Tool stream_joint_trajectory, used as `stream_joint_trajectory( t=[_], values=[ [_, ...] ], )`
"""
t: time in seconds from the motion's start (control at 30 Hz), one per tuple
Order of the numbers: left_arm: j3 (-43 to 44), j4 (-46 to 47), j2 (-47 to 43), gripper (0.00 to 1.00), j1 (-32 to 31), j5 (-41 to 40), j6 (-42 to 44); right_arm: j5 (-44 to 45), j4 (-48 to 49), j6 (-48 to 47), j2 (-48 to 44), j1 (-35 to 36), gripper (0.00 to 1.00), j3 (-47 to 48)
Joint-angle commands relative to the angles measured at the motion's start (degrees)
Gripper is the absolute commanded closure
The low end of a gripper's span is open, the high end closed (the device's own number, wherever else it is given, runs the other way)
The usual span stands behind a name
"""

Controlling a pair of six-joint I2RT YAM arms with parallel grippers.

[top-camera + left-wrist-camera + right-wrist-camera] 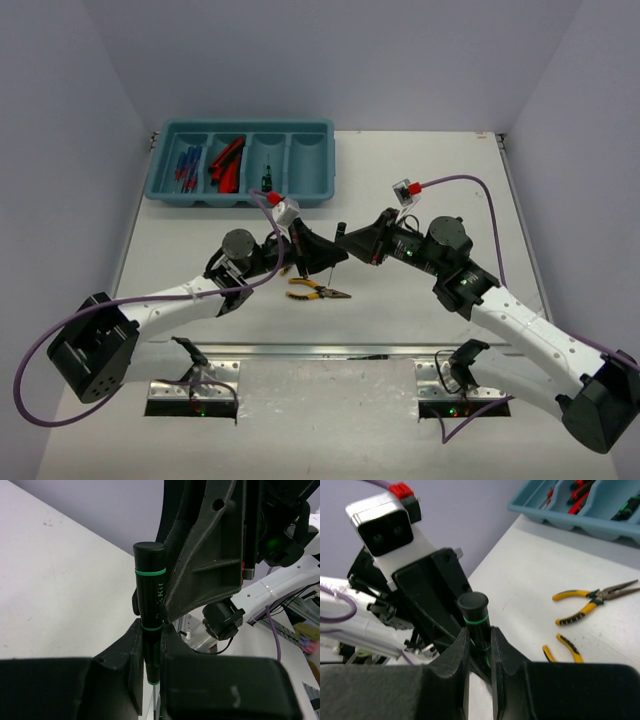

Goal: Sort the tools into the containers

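Left end effector (151, 630) and right end effector (479, 637) both pinch one thin screwdriver (148, 595).
The left one is pressed tight on the black-and-green screwdriver at its lower green ring. The right one squeezes it just under the round black top. The screwdriver is up in the air over the bench (430, 165), near the yellow pliers (315, 291), well apart from the blue tray (245, 125).
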Motion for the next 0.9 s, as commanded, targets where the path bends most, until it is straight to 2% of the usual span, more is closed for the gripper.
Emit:
stream_joint_trajectory(
  t=[0.0, 0.03, 0.07, 0.1, 0.17, 0.23, 0.27, 0.37, 0.5, 0.53, 0.6, 0.7, 0.83, 0.87],
  values=[
    [3.28, -0.63, 0.21, 1.0, -0.42, -3.93, 1.49, 0.57, 3.4, -0.75, -0.91, 0.16, 0.8, 0.45],
    [4.55, -5.13, 0.09, 1.0, -0.31, -8.09, 2.7, 3.34, -1.04, -3.58, -1.89, 0.22, 0.39, 1.66],
    [5.59, -8.22, 0.0, 1.0, -0.28, -11.1, 3.33, 6.43, -4.53, -5.33, -2.6, 0.23, 0.08, 2.69],
    [6.83, -12.01, 0.12, 1.0, 0.59, -14.7, 3.53, 11.21, -8.97, -7.59, -3.46, 0.23, 0.02, 4.12],
    [9.54, -21.44, 1.34, 1.0, 3.41, -20.53, 3.3, 22.84, -17.04, -12.78, -5.39, 0.23, 0.01, 6.68],
    [13.16, -28.49, 3.17, 1.0, 6.52, -27.05, 3.45, 38.06, -22.69, -16.68, -7.51, 0.15, 0.01, 8.02],
    [15.72, -31.83, 4.68, 1.0, 8.28, -27.2, 4.08, 38.27, -24.45, -18.53, -8.65, 0.15, 0.01, 8.27],
    [26.77, -44.36, 14.75, 1.0, 14.54, -38.37, 8.35, 45.74, -27.53, -23.78, -13.08, 0.15, 0.01, 7.44],
    [56.87, -63.59, 35.56, 1.0, 19.67, -45.06, 14.17, 42.7, -30.58, -26.13, -14.49, 0.07, 0.01, 6.96],
    [62.02, -67.04, 39.29, 1.0, 21.0, -45.12, 14.91, 41.98, -31.75, -26.51, -14.52, 0.12, 0.01, 7.09],
    [70.67, -70.59, 45.41, 1.0, 25.28, -44.55, 14.67, 40.46, -34.6, -27.41, -14.35, 0.15, 0.01, 6.87],
    [79.38, -73.24, 51.28, 1.0, 27.88, -44.45, 14.87, 37.65, -36.02, -27.91, -15.29, 0.15, 0.01, 4.59],
    [94.26, -81.52, 62.57, 1.0, 28.99, -45.56, 17.22, 31.58, -37.64, -30.7, -14.73, 0.15, 0.01, 3.39],
    [96.14, -83.54, 65.07, 0.97, 29.0, -46.17, 17.45, 30.2, -38.33, -31.27, -14.21, 0.15, 0.01, 3.63]
  ],
)
